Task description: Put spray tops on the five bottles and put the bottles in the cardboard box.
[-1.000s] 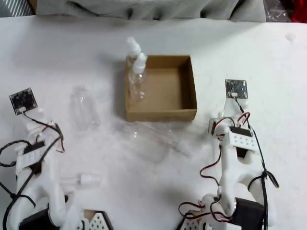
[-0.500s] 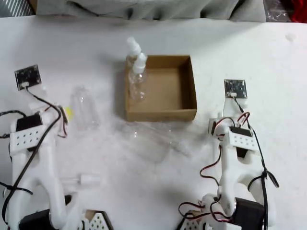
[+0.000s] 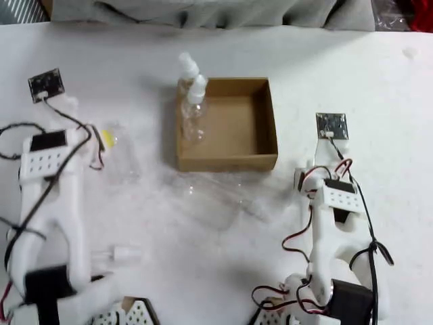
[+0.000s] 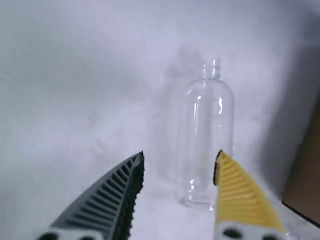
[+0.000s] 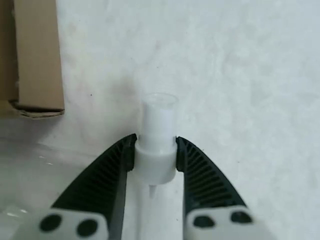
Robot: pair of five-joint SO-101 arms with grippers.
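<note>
A clear capless bottle [image 4: 205, 135] lies on the white table, and my left gripper [image 4: 180, 156] hangs open just short of its base, the yellow finger [image 4: 235, 200] beside it. From above, that bottle [image 3: 120, 157] lies left of the cardboard box [image 3: 264, 156], with the yellow finger [image 3: 106, 139] at its left side. My right gripper [image 5: 155, 144] is shut on a white spray top [image 5: 157, 150] right of the box. Two capped bottles [image 3: 194, 101] stand at the box's far left corner. More clear bottles [image 3: 211, 198] lie in front of the box.
A loose spray top [image 3: 124, 255] lies on the table near the left arm's base. The box corner [image 5: 35, 60] is close to my right gripper. A grey cloth runs along the table's far edge.
My left arm has swung away from the front edge toward the far side, bringing its open gripper up to the capless bottle. The right arm has kept still with the spray top.
</note>
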